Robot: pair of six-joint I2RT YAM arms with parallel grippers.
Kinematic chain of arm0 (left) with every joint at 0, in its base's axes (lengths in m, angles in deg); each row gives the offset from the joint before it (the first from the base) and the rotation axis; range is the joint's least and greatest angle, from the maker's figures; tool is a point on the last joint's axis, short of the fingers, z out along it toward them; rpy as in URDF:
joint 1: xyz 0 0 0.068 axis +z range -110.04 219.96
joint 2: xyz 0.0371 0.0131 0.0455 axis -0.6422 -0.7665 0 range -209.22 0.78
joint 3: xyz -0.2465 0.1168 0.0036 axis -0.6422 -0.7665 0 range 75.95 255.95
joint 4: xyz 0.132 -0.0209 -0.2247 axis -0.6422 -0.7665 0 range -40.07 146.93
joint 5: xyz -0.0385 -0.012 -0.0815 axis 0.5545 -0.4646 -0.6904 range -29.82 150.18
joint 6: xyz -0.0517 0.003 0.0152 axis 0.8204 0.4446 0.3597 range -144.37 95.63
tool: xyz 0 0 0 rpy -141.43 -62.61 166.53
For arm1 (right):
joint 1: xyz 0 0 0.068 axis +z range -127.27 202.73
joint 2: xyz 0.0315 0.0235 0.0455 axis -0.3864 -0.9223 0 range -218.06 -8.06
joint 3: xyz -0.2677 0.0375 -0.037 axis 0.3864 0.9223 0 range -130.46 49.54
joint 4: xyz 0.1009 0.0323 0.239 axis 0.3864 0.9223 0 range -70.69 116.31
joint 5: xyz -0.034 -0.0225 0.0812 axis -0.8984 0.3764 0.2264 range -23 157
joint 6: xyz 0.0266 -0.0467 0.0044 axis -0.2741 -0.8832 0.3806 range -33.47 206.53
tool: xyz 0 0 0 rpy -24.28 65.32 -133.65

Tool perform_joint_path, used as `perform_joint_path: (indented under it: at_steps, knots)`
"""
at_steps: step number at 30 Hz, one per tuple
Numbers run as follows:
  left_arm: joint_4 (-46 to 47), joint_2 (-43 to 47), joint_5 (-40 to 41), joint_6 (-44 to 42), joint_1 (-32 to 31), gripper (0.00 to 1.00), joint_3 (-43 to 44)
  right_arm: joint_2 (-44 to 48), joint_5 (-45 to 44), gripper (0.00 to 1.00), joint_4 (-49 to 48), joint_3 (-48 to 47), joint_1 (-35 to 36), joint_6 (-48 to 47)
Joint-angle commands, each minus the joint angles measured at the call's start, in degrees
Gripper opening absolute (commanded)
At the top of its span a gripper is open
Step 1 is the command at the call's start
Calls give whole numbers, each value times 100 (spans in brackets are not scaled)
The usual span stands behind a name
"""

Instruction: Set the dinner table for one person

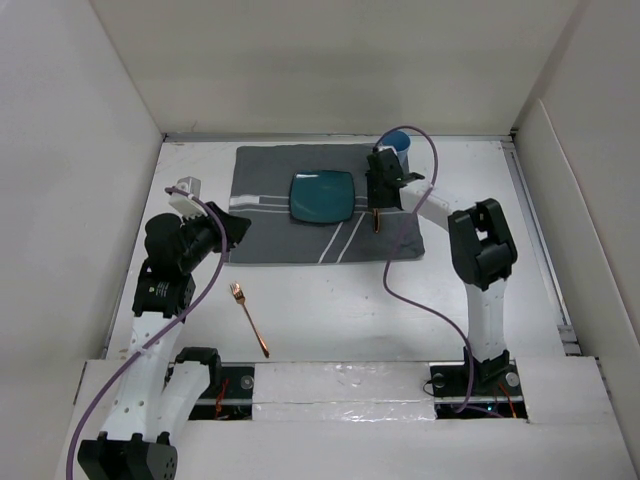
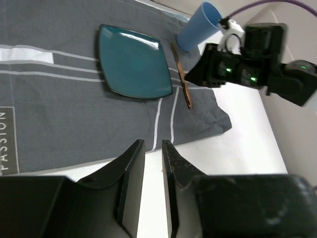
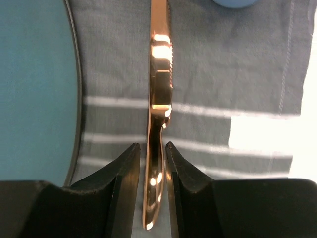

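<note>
Plain white walls (image 1: 330, 60) L, R & back, soft even light

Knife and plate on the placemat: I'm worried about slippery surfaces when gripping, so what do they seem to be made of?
Knife: probably polished metal with a copper or rose-gold finish, given its mirror-bright highlights. Plate: glossy teal, likely glazed ceramic, though glass or plastic is possible. It shows sharp reflections. Placemat: matte grey woven cloth with a rumpled corner.

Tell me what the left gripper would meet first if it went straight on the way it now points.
Most likely the right arm, near the blue cup: the left gripper points nearly level, above the grey placemat and the teal plate. Depth is unclear, so the exact spot is uncertain.
</note>
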Motion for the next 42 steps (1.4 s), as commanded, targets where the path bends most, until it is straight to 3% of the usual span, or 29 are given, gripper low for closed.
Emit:
perform_joint_path:
  at_steps: [1,6,10,16,26,33,39,42]
  knots:
    - [7,82,378,-69,26,19,62,855,55,33,-213,144,25,-2]
    - [-256,-163,1193,80,26,26,54,2208,265,32,-678,943,296,-89]
    - [-810,-594,2161,764,26,27,168,3597,363,13,-1267,2337,727,-230]
    - [-1976,-788,2479,1108,-105,31,107,5303,450,14,-1969,3912,1088,-178]
    - [-3526,-1780,2365,1601,-247,36,-16,5850,617,16,-1954,4310,1089,-116]
    - [-3711,-2983,2488,1697,-247,39,80,6236,705,17,-1901,4425,826,-90]
    - [-3834,-3503,2787,1636,-247,41,291,6430,898,17,-1936,4530,553,-46]
    - [-3843,-3608,3041,1811,-841,41,352,6413,1004,17,-1945,4548,491,-37]
